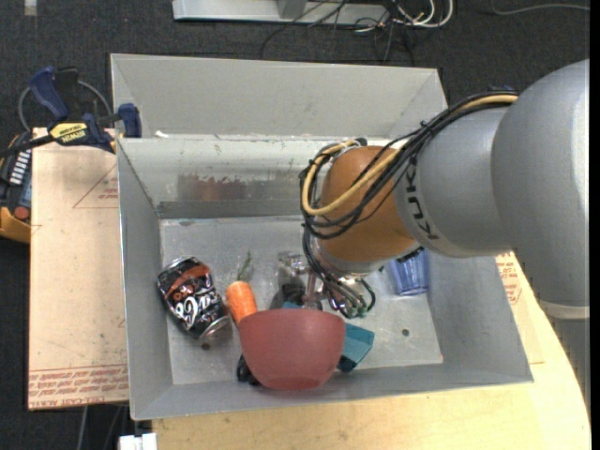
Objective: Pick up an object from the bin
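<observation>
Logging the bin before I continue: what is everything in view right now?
crushed can: one, black, red and white, bin floor, left
carrot-shaped piece: one, orange, between can and bowl
bowl: one, red, front middle
teal thing: one, teal, against the bowl's right side
blue thing: one, blue, right side, partly under the arm
bin: one, grey metal, holding all of these
arm: one, grey with orange wrist cover and cables, from the right
gripper: one, metal, low behind the bowl
</observation>
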Robot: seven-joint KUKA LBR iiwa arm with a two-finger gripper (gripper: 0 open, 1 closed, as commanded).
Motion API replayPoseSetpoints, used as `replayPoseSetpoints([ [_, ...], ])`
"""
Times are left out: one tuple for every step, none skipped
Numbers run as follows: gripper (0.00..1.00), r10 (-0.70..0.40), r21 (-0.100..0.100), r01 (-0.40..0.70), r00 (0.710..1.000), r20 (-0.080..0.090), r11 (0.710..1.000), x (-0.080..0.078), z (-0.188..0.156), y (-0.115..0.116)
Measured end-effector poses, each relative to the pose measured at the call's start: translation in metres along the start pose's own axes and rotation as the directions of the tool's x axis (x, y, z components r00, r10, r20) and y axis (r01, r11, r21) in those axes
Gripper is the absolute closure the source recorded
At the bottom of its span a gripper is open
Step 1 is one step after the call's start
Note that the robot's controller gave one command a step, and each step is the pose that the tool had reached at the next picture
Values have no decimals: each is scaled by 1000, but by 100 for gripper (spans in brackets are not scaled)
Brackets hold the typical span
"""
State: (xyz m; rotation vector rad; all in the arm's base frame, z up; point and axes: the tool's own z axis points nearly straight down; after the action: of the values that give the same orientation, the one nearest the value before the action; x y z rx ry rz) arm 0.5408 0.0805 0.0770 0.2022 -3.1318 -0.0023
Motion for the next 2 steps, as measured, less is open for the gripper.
replayPoseSetpoints([
  [0,1,-1,-1,1000,3,1000,-13,-18,-6],
  [0,116,-2,-116,993,5,993,18,-24,-19],
])
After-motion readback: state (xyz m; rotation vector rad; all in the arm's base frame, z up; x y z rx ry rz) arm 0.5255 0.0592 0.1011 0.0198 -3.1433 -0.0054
